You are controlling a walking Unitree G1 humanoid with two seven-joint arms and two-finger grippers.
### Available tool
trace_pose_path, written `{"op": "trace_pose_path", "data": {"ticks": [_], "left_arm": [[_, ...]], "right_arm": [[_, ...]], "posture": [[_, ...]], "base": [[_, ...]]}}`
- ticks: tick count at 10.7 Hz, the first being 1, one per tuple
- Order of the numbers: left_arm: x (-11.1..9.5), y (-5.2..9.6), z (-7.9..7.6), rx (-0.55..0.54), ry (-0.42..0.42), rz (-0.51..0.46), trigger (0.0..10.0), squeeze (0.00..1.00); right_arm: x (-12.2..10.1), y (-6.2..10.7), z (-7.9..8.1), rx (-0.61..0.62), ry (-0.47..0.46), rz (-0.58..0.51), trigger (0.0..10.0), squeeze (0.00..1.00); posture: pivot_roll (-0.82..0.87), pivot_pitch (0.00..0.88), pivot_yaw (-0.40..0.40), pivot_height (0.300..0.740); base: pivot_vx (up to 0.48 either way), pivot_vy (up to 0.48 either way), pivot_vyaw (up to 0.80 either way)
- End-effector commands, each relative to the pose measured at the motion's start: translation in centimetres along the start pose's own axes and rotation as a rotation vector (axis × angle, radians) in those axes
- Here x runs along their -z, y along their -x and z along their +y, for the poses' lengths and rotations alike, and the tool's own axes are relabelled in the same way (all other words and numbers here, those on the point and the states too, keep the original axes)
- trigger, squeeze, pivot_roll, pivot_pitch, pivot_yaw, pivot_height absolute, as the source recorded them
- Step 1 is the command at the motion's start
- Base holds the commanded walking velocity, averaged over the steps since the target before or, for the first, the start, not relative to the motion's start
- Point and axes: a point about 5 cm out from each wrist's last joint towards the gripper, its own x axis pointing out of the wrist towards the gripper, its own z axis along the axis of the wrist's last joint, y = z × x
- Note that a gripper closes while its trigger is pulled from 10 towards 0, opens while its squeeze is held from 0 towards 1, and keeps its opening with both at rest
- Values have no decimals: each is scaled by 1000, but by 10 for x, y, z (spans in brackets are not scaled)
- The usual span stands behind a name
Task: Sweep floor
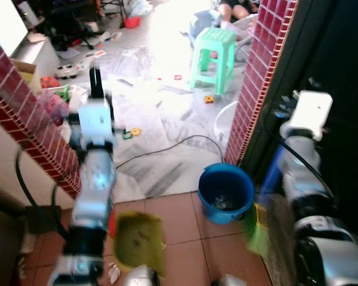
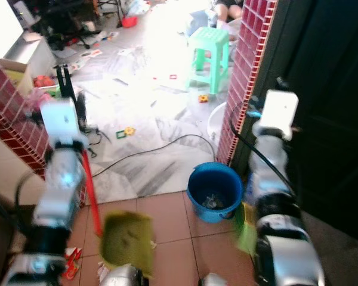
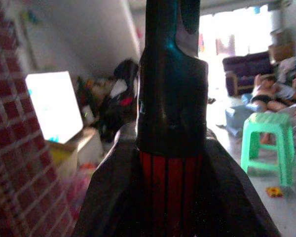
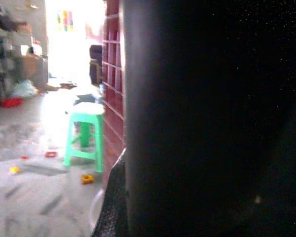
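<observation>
The red brick pillar [image 1: 259,77] stands right of centre, its top cut off; the green stool [image 1: 213,56] sits far on the littered floor [image 1: 167,119]; the blue bucket [image 1: 226,192] rests near the pillar's foot; the dustpan [image 2: 116,229], its yellow-green pan blurred near the robot, has its red handle clenched in the left hand [image 3: 170,163]; the right hand [image 1: 310,113] seems wrapped round the broom's blue shaft, though I cannot tell.

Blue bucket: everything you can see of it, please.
The blue bucket is round, looks like plastic, and stands upright and open on the terracotta floor tiles, just where they meet the pale marble floor. It sits beside the foot of the red-tiled pillar; contact between them is unclear. Some greyish debris lies in its bottom. No handle or lid can be made out. Neither gripper touches it.
</observation>
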Motion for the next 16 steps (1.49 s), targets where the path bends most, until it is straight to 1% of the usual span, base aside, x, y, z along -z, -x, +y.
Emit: {"op": "trace_pose_path", "data": {"ticks": [1,3,4,5,6,7,8,9,10,11,12,13,14,15,16], "left_arm": [[-3,-1,10,-44,17,-10,10000,0],[7,4,15,-74,28,47,10000,0],[13,7,14,-99,21,103,10000,0],[16,9,13,-124,31,133,10000,0],[18,11,10,-127,46,147,10000,0],[22,15,9,-153,84,186,10000,0],[27,20,6,-149,105,219,10000,0],[29,25,3,-119,98,253,10000,0],[38,37,2,-76,96,354,10000,0],[42,44,3,-54,73,412,10000,0],[45,49,4,-29,78,492,10000,0],[44,51,3,21,110,546,10000,0],[42,51,4,26,84,600,10000,0],[39,53,5,46,133,675,10000,0],[40,59,5,54,202,752,10000,0]], "right_arm": [[-10,-4,2,2,-14,-46,10000,0],[-4,0,4,-10,-38,-35,10000,0],[-1,1,3,-21,-33,-19,10000,0],[2,2,2,-27,-60,-4,10000,0],[7,4,4,-36,-89,22,10000,0],[10,6,7,-59,-108,35,10000,0],[11,8,11,-85,-120,38,10000,0],[12,10,14,-108,-128,43,10000,0],[17,15,15,-129,-125,56,10000,0],[21,19,13,-137,-114,71,10000,0],[25,22,11,-147,-99,81,10000,0],[28,24,8,-154,-82,91,10000,0],[29,25,7,-160,-72,99,10000,0],[31,25,4,-164,-58,105,10000,0],[32,26,2,-174,-39,111,10000,0]], "posture": [[-53,0,50,740],[-59,0,52,740],[-61,0,51,740],[-62,0,50,740],[-62,0,49,740],[-61,0,49,740],[-62,0,49,740],[-62,0,47,740],[-59,0,48,740],[-58,0,47,740],[-60,0,50,740],[-60,0,50,740],[-58,0,53,740],[-49,0,55,740],[-50,0,50,740]], "base": [[0,0,0],[0,0,0],[0,0,0],[0,0,0],[0,0,0],[0,0,0],[0,0,0],[0,0,0],[0,0,0],[0,0,0],[0,0,0],[0,0,0],[0,0,0],[0,0,0],[0,0,0]]}}
